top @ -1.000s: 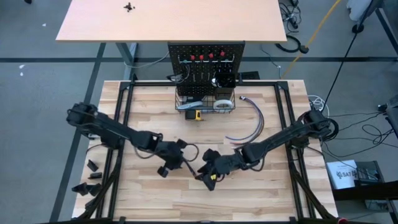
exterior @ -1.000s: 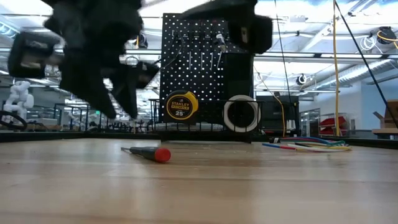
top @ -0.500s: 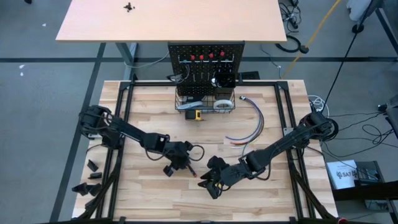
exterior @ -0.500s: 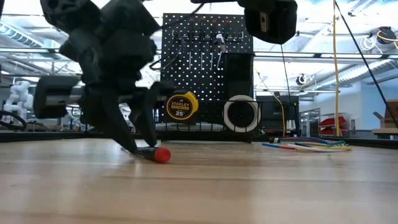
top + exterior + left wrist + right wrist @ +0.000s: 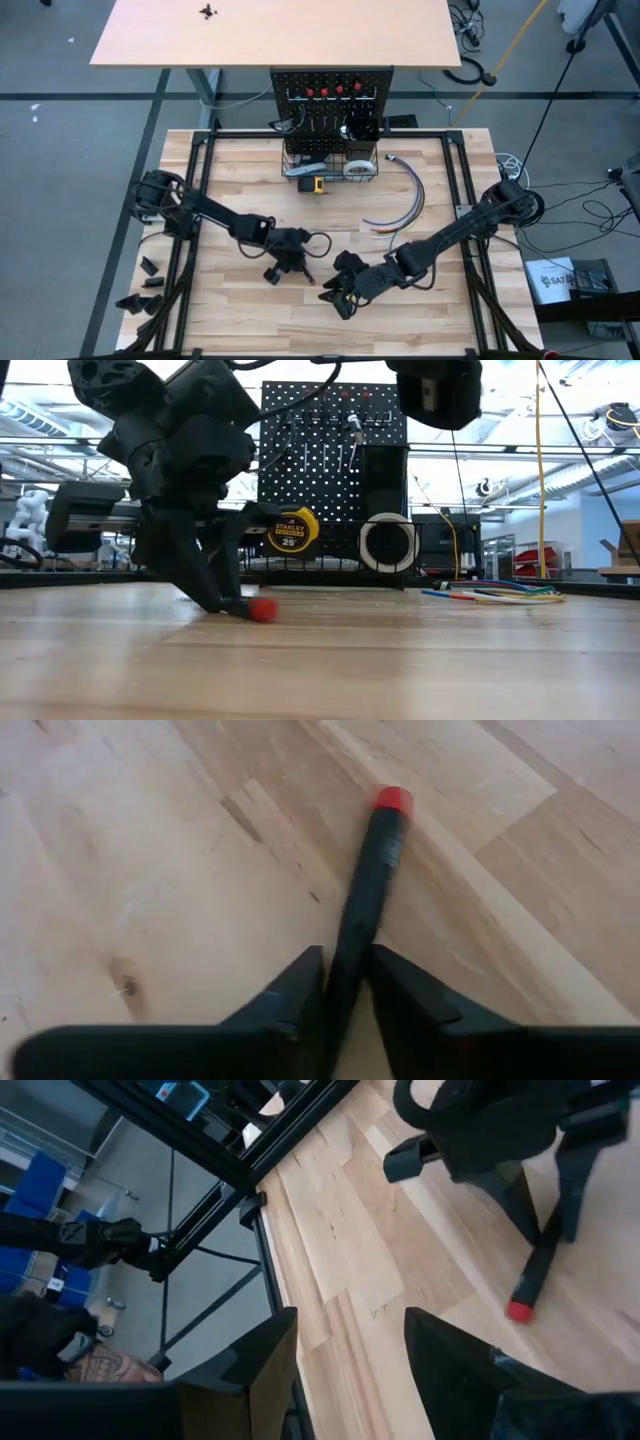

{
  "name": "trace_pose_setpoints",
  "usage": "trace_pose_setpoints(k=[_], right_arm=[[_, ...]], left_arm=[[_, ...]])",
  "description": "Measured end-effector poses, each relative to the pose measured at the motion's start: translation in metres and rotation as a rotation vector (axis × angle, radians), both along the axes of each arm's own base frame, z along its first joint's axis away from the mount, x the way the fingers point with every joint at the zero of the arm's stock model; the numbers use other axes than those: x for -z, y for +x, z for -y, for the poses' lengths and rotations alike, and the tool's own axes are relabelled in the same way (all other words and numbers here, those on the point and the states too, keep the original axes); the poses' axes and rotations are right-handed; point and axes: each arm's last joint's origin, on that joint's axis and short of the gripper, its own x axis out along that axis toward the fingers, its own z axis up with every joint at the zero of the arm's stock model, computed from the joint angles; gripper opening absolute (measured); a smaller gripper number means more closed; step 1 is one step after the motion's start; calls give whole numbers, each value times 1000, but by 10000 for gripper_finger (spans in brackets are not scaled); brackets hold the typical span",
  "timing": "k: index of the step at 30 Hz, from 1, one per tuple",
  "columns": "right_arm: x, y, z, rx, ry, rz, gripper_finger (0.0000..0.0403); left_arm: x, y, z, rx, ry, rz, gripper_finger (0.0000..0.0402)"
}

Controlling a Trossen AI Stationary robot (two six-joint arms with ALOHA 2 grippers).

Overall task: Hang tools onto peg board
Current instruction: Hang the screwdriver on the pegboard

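Note:
A black screwdriver with a red end cap lies flat on the wooden table, near its middle. My left gripper is down at the table and shut on the screwdriver. My right gripper stands open just to its right, above the table, with nothing between its fingers. The peg board stands upright at the far edge with tools on its hooks. A yellow tape measure and a white tape roll sit in its basket. My left gripper pinches the screwdriver's black handle between its two fingers, well back from the red end cap. The fingers slant down from the table's left side. The screwdriver lies on the table and runs on ahead of the fingertips.
A bundle of curved coloured wires lies on the table to the right of the peg board. Black frame rails run along the table's left and right sides. Small dark parts lie at the near left edge.
My left gripper has come down onto the table and its fingers have shut around the screwdriver, which has stayed lying where it was. My right gripper has swung a little toward the table's near edge, still open.

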Motion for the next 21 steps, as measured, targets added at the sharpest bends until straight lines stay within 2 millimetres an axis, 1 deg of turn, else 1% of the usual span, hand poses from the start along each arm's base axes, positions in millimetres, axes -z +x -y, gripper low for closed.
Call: trace_pose_setpoints(k=[4, 5, 7, 10, 11, 14, 17, 21], right_arm=[[2, -6, -8, -15, 8, -25, 180], [2, -7, -10, -17, 13, -29, 180], [2, -9, -13, -22, 21, -31, 180], [2, -10, -15, -25, 25, -32, 180], [2, -10, -15, -23, 30, -33, 180], [2, -10, -15, -16, 42, -36, 180], [2, -9, -14, -13, 43, -36, 180], [-1, -8, -10, -18, 55, -33, 180]], left_arm=[[-1, -1, 3, 3, 7, 3, 26], [-2, -1, 3, 3, 8, 7, 17], [-6, -1, 4, -12, -2, 17, 17], [-15, -3, 4, -37, -19, 40, 27], [-21, -2, 4, -43, -22, 65, 27], [-51, 3, 4, -56, -38, 188, 23], [-76, 2, 2, -76, -40, 268, 19], [-117, -4, -3, -98, -69, 418, 18]])
